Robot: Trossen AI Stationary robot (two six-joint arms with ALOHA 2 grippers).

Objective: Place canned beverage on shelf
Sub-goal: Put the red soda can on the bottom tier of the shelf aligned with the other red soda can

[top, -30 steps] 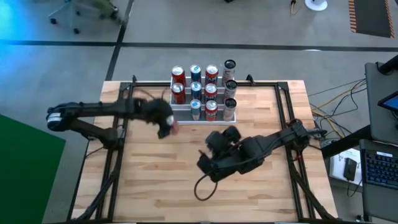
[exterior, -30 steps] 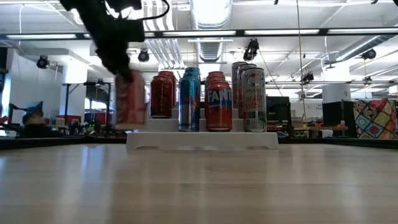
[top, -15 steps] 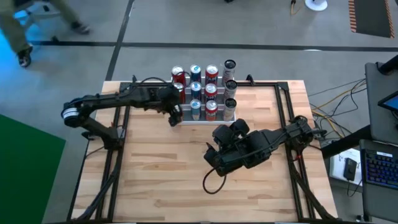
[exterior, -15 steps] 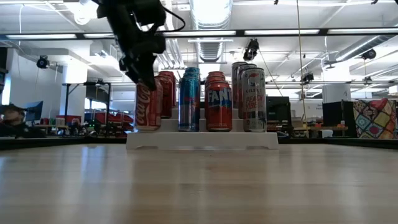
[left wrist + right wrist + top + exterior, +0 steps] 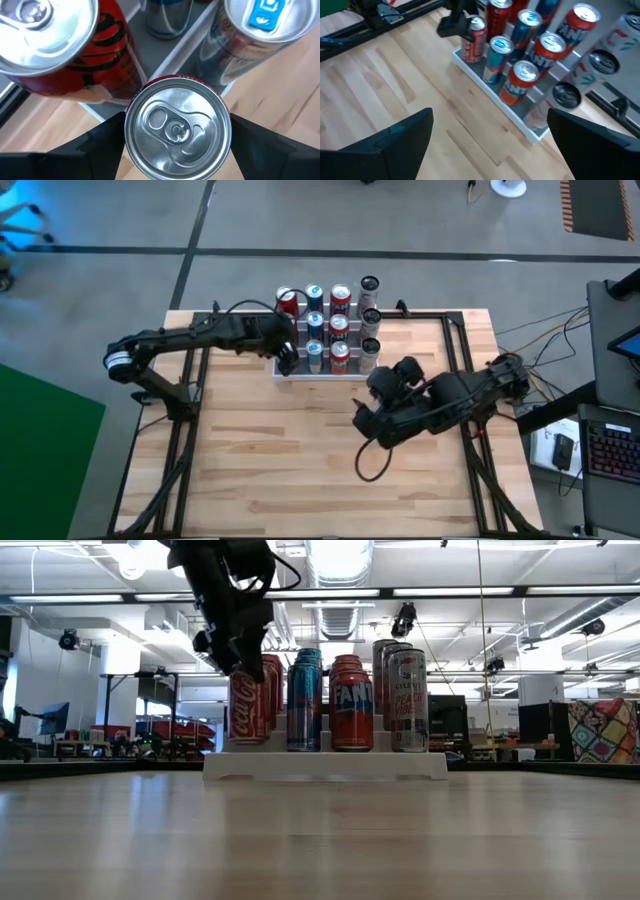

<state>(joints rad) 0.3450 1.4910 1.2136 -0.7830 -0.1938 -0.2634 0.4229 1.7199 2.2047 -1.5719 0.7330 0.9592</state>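
Observation:
My left gripper [image 5: 287,358] is shut on a red Coca-Cola can [image 5: 247,705] at the left end of the shelf's [image 5: 325,762] lowest step. The can is upright beside a blue can [image 5: 304,700]. Whether its bottom rests on the step I cannot tell. The white tiered shelf stands at the table's far edge and bears several red, blue, orange and silver cans. My right gripper [image 5: 489,115] is open over the table's right middle, pointing toward the shelf with nothing between its fingers. My left gripper pinches the red can between its two fingers [image 5: 107,142], one on each side of the can's wall just under its top rim [image 5: 131,150]. The fingers come slanting down from the table's left. The can [image 5: 474,32] is upright at the lowest step's left end.
An orange Fanta can [image 5: 352,710] and a pale can [image 5: 408,700] fill the lowest step to the right of the blue one. Red cans [image 5: 55,40] stand on the steps behind. Bare wood [image 5: 270,450] lies in front of the shelf. A black cable loop [image 5: 370,465] hangs under my right arm.
My left gripper has carried the red can from the table in front of the shelf's left corner toward the far edge and right, in to the left end of the lowest step, rolling its wrist. My right gripper has drawn away toward the table's right edge and risen, still open.

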